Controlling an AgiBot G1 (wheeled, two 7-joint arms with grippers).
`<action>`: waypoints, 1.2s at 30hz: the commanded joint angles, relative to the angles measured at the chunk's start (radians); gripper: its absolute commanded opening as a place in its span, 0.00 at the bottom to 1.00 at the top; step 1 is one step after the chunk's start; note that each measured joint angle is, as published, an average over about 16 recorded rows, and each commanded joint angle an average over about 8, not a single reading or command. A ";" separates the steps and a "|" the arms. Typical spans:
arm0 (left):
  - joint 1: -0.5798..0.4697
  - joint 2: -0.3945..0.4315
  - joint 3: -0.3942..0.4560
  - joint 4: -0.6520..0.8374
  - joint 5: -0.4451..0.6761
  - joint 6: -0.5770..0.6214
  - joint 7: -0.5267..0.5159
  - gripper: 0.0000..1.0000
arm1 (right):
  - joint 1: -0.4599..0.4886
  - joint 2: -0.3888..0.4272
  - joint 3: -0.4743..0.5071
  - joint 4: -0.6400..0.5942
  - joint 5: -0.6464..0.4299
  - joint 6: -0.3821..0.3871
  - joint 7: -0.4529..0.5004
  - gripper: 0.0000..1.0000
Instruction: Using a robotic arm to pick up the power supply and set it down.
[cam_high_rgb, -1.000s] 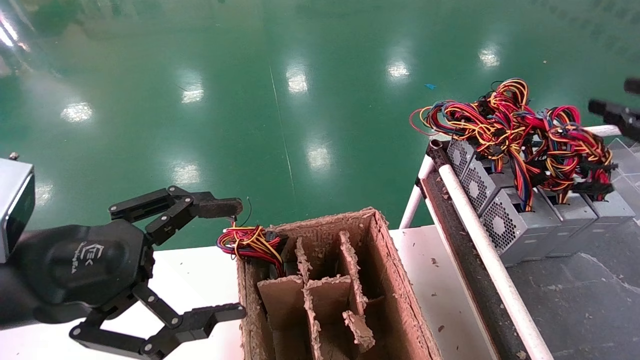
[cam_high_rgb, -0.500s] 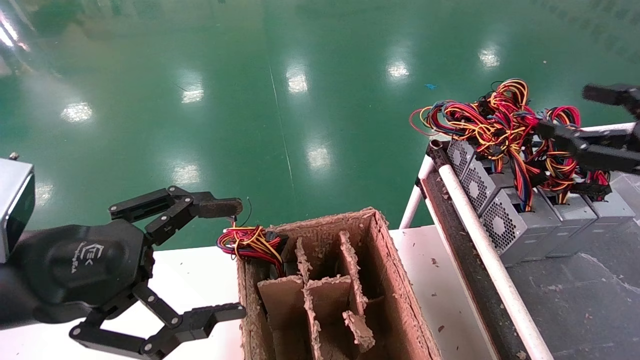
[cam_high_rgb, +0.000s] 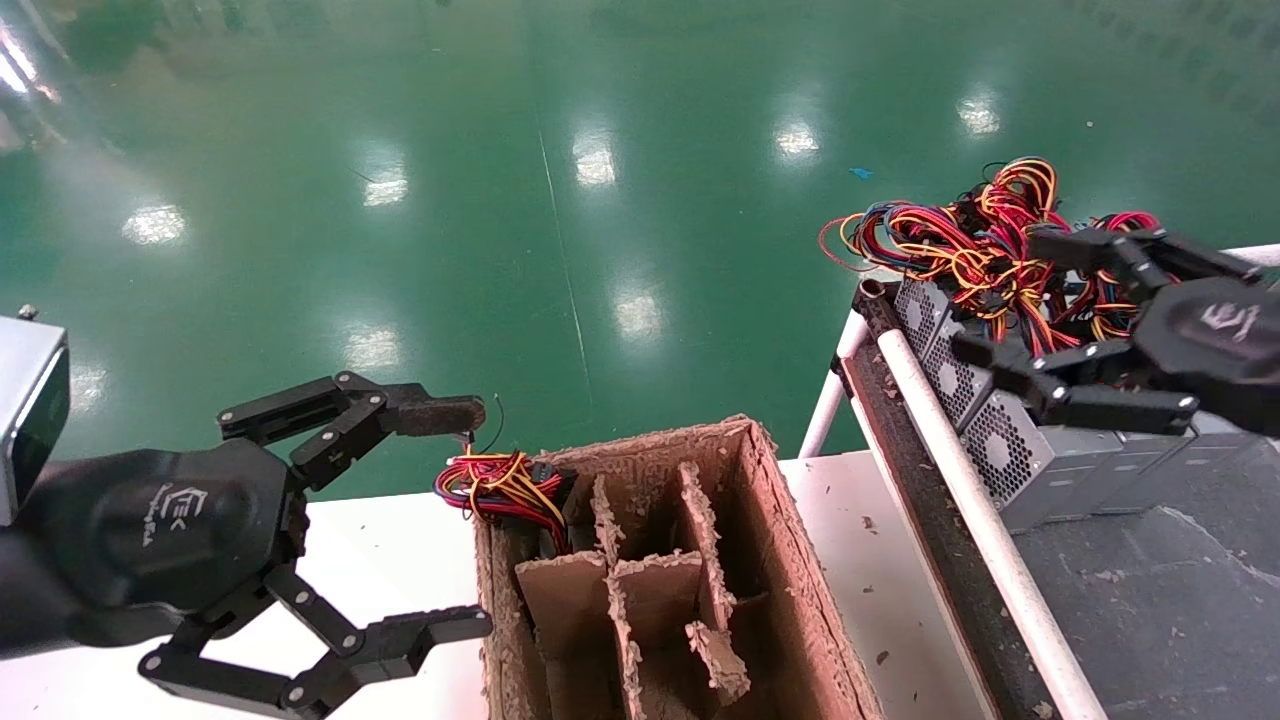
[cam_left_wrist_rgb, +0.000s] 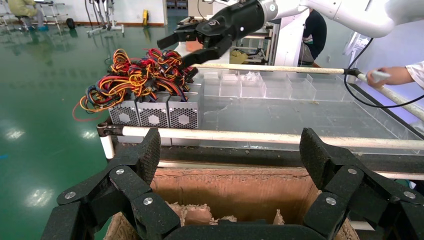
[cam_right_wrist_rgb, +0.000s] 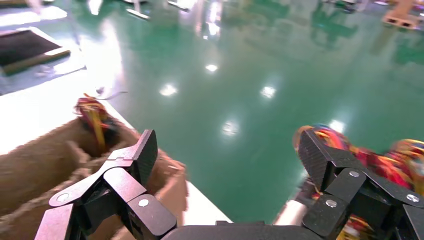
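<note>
Three power supplies (cam_high_rgb: 1010, 450) stand side by side on the rack (cam_high_rgb: 960, 500), wires (cam_high_rgb: 960, 250) heaped on top. Right gripper (cam_high_rgb: 1040, 325) hovers over them, jaws wide; best straddle the nearest box, clear of cables. Left gripper (cam_high_rgb: 470, 520) waits spread beside the cardboard box (cam_high_rgb: 800, 600).

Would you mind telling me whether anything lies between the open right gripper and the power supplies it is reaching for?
Yes: the wire bundle heaped on top of the power supplies lies right beneath the open right gripper, covering their tops. Their grille faces are unobstructed.
</note>
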 joint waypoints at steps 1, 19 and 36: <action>0.000 0.000 0.000 0.000 0.000 0.000 0.000 1.00 | -0.002 -0.007 -0.005 0.006 0.014 -0.019 -0.004 1.00; 0.000 0.000 0.000 0.000 0.000 0.000 0.000 1.00 | -0.016 -0.067 -0.047 0.057 0.136 -0.190 -0.037 1.00; 0.000 0.000 0.000 0.000 0.000 0.000 0.000 1.00 | -0.026 -0.113 -0.080 0.097 0.230 -0.321 -0.062 1.00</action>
